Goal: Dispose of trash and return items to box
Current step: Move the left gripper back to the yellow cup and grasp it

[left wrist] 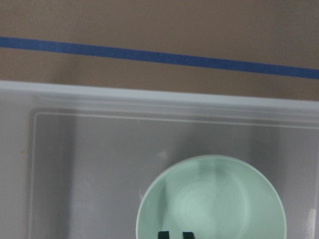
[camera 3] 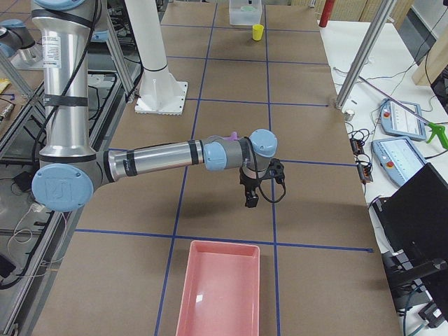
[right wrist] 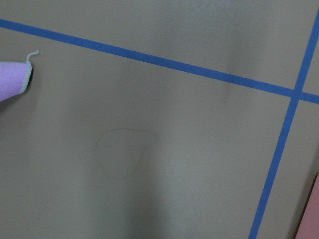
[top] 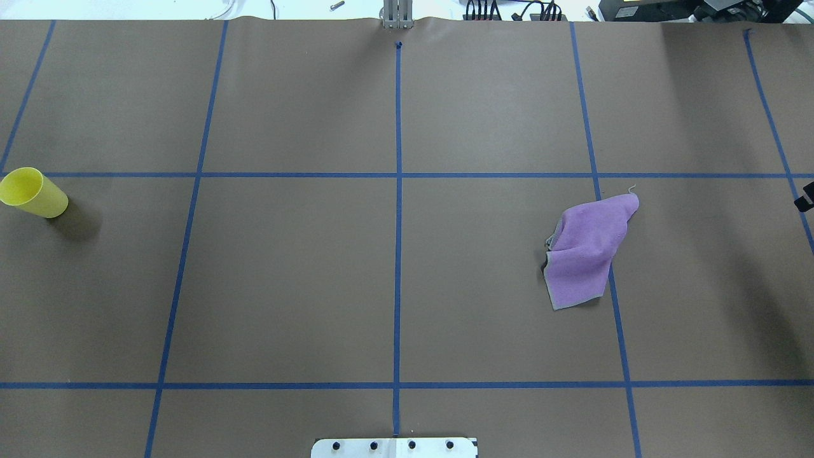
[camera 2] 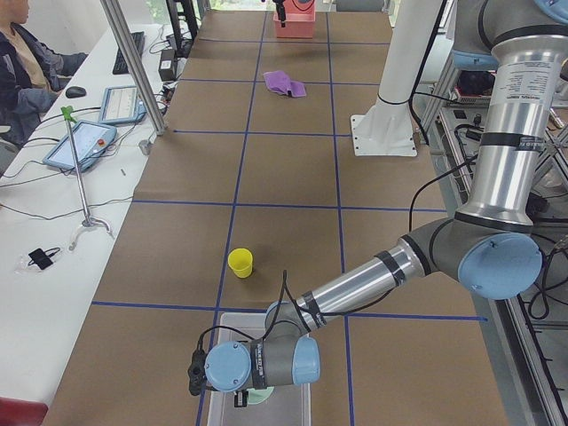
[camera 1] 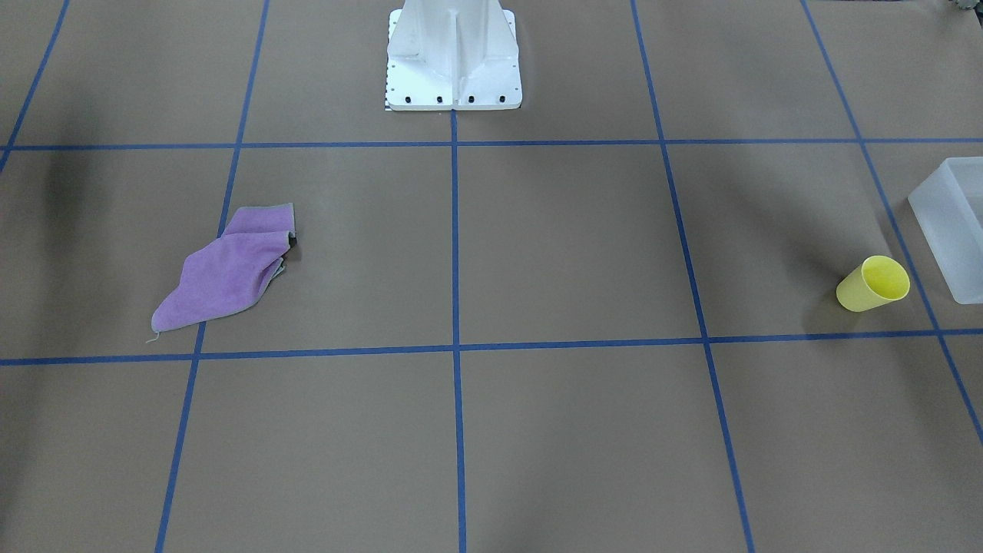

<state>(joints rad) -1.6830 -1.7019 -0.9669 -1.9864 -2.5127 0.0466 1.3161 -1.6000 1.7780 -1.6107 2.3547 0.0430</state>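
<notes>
- Front-facing view: the bright yellow tapered plastic cup stands upright on the brown paper-covered table. It is just beside the rectangular translucent frosted-white plastic bin, not in it. The cup looks light, so an off-centre pinch on its rim could tip it and set it rolling.
- Overhead view: a crumpled purple cloth lies well apart from the cup, on the other half of the table. A shallow pinch on a loose fold might let it slip out.
- Left side view: the left gripper hangs inside the bin over the small round pale green bowl. A sideways swing before rising could hit the bin wall or knock the nearby cup.
- Right side view: the right gripper points down over bare table between the cloth and a long pink plastic tray. I cannot tell whether it is wide or narrow.
- Left wrist view: the bowl lies on the bin floor. The fingertips stand narrow with a slim gap and nothing between them. A tip catching the bowl could drag it.
- Right wrist view: only a corner of the cloth shows at the edge, so closing here would probably grab nothing.
</notes>
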